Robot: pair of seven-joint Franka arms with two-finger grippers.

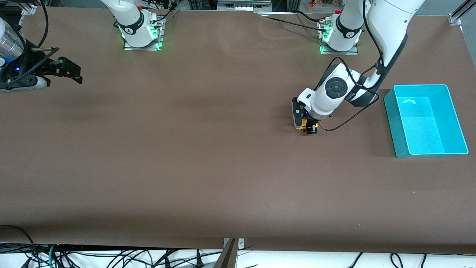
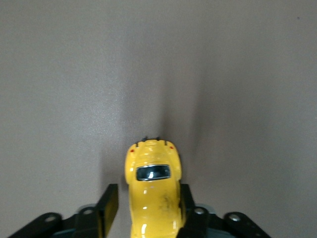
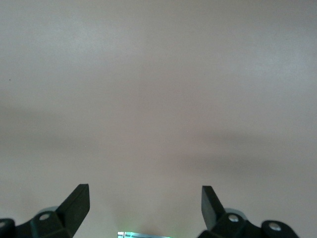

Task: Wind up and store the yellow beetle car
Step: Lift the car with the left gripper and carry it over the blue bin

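Yellow against the brown table [image 1: 208, 167], the yellow beetle car [image 2: 152, 198] sits on the tabletop between the two dark fingers [image 2: 107, 208] of the left gripper [image 1: 305, 125], which are closing on its sides but do not yet hold it. Seen from the front camera, only a sliver of the toy [image 1: 300, 125] shows under the lowered wrist, toward the left arm's end of the table. Beside it, nearer still to that end, an open turquoise bin [image 1: 455, 119] stands on the table, well apart from the car. Farther from the front camera, at the right arm's end, the right gripper [image 1: 68, 70] waits above the table's edge, its fingers [image 3: 75, 204] spread wide with nothing between them. Both arm bases glow green along the table's back edge.
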